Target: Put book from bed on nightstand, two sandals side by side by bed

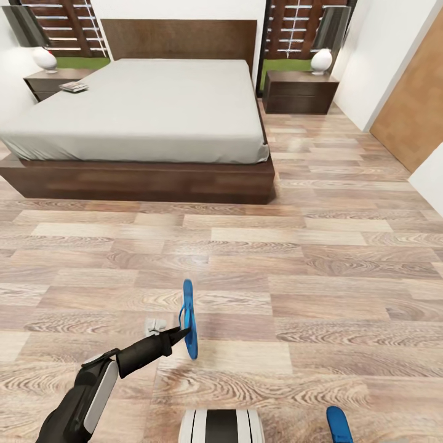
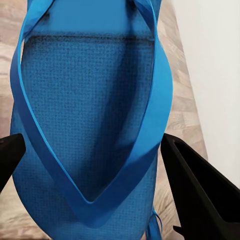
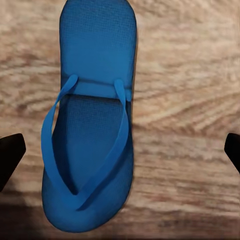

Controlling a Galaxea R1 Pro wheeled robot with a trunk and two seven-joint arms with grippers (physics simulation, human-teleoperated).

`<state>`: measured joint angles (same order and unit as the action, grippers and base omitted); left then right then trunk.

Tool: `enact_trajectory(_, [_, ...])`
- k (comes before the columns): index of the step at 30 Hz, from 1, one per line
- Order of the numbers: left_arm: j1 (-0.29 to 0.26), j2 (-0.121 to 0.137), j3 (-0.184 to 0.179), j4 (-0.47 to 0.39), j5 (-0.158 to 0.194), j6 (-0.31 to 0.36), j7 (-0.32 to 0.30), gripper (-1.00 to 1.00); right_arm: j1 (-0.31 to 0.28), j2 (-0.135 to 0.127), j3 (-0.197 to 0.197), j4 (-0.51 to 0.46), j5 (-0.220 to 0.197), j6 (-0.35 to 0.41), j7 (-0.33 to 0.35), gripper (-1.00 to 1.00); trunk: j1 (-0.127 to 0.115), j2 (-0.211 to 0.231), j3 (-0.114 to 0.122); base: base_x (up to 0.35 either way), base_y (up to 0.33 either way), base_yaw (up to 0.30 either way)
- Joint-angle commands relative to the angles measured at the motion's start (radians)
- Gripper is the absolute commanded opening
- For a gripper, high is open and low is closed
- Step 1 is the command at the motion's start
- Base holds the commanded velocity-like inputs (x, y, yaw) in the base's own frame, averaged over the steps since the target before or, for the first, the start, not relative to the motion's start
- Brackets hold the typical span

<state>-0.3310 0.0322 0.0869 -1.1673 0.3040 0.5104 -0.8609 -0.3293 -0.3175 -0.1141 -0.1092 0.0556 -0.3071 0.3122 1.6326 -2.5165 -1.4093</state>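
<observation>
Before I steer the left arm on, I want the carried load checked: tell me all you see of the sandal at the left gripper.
The sandal is a bright blue flip-flop with a thin, finely textured sole and blue thong straps. It hangs edge-on above the wood floor, sole upright. The left gripper holds it; in the left wrist view its dark fingers flank the sole.

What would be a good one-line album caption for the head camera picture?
Left gripper lifts one blue sandal on edge above the wood floor, bed ahead.

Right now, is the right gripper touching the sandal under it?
Apart. In the right wrist view the sandal lies flat on the floor, with bare planks between it and both fingertips.
</observation>
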Motion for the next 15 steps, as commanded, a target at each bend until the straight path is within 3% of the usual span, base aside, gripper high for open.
enact_trajectory(1, [0.000, 0.000, 0.001, 0.000, 0.007, 0.008, -0.001, -1.00, 0.000, 0.000, -0.009, 0.001, 0.006, -0.003, 0.005, 1.00, 0.000, -0.001, -0.005, 0.000, 0.000, 0.000])
enact_trajectory(11, [0.000, 0.000, 0.001, 0.000, 0.007, 0.008, -0.001, -1.00, 0.000, 0.001, -0.009, 0.001, 0.006, -0.003, 0.005, 1.00, 0.001, -0.001, -0.012, 0.000, 0.000, 0.000])
enact_trajectory(15, [0.000, 0.000, 0.001, 0.000, 0.007, 0.008, -0.001, -1.00, 0.000, 0.001, -0.009, 0.001, 0.006, -0.003, 0.005, 1.00, 0.003, -0.002, -0.028, 0.000, 0.000, 0.000])
